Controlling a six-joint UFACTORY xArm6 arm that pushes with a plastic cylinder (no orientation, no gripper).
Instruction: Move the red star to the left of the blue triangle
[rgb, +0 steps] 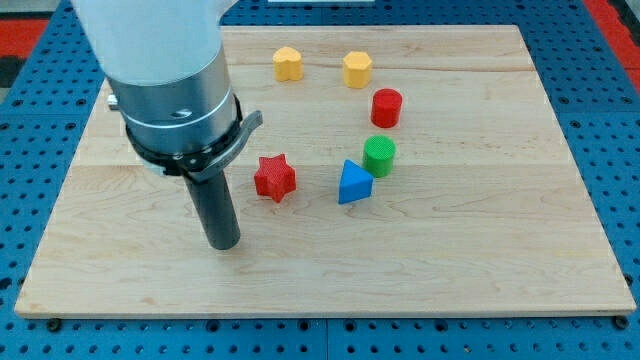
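Observation:
The red star (274, 178) lies near the middle of the wooden board (480, 250). The blue triangle (353, 183) sits to its right, with a gap between them. My tip (223, 244) rests on the board to the lower left of the red star, apart from it. The rod rises from the tip into the large grey and white arm body at the view's upper left.
A green cylinder (380, 156) touches the blue triangle's upper right. A red cylinder (387, 107) stands above it. A yellow hexagonal block and a yellow heart-shaped block sit near the view's top. The board lies on a blue perforated table.

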